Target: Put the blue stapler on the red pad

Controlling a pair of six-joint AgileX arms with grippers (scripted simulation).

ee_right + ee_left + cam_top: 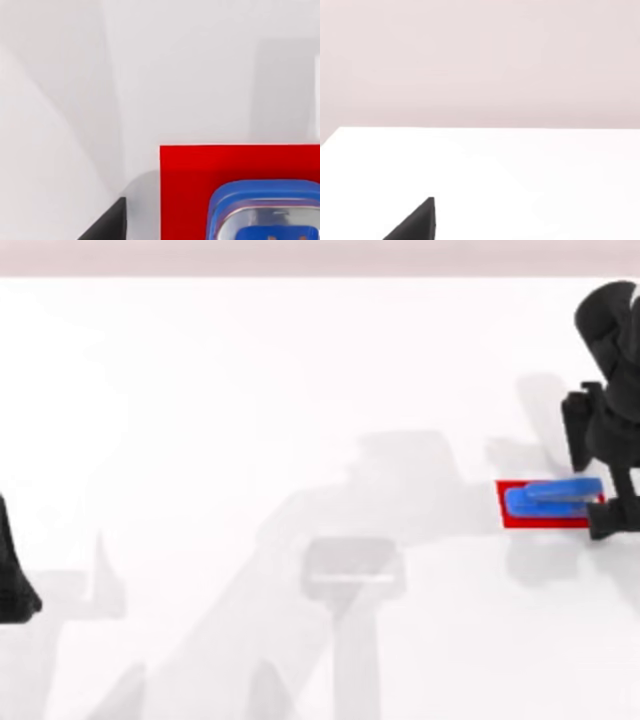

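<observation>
You see the blue stapler (555,497) already over the red pad (512,515), at the table's right. Your right end effector (600,502) is at its end, but I cannot tell if it holds or has released; only the release and retreat seem left.

Both AgileX arms are matte black with no markings showing: the right arm (612,400) at the top view's right edge is a stack of rounded, blocky segments, and the left arm (14,575) at its left edge a dark tapering wedge.

A rendered test scene, not a real room: a bare white desk (250,390) against a flat, featureless pinkish wall (480,60).
</observation>
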